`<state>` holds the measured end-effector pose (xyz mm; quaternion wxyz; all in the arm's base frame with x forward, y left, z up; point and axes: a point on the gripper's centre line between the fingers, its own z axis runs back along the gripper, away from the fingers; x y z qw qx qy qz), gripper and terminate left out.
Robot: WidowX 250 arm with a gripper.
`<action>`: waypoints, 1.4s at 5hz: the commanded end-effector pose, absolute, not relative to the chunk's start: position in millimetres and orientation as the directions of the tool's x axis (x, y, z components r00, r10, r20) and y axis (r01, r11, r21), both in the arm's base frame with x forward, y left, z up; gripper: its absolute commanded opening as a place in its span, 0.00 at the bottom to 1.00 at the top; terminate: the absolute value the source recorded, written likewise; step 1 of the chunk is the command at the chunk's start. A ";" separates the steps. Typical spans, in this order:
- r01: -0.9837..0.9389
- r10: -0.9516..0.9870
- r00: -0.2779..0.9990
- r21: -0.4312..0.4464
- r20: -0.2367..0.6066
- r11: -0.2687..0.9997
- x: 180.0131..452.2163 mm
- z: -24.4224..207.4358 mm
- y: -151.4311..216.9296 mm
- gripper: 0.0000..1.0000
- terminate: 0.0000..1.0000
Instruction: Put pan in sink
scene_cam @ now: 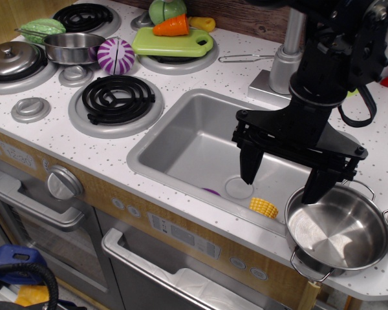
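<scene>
A toy kitchen counter with a white speckled top, seen from above and slightly to the side. A black robot arm reaches down from the 1 o'clock corner. Its gripper (284, 177) hangs over the right part of the sink (181, 139) with its two black fingers (250, 165) spread wide apart and holding nothing. The right fingertip points down at the far left rim of the pan (336, 232); whether it touches the rim cannot be told.

The pan, shiny steel with thin wire loop handles, sits on the counter at about 4 o'clock from the sink, just beside the sink's right edge and close to the counter's front edge. It is upright and nothing lies in it.

The sink is a grey rectangular basin in the middle of the counter. Inside it, a round drain disc (238, 188) lies under the left finger, a yellow toy corn piece (264, 207) lies at 4 o'clock from the drain, and a small purple object (211, 192) shows at the front wall.

At 10 o'clock are black coil burners (118, 99), a lidded steel pot (11, 60), a small steel pot (74, 48), a purple-and-white toy vegetable (116, 55) and a green cutting board (172, 42) with a toy carrot (172, 26)
</scene>
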<state>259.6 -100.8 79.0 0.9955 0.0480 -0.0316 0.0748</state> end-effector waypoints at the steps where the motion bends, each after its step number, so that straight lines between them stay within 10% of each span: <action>1: -0.152 0.146 0.987 0.091 0.070 0.984 259.6 79.0 -100.8 1.00 0.00; 7: 0.115 -0.116 0.981 0.014 0.154 0.993 303.1 40.5 -107.8 1.00 0.00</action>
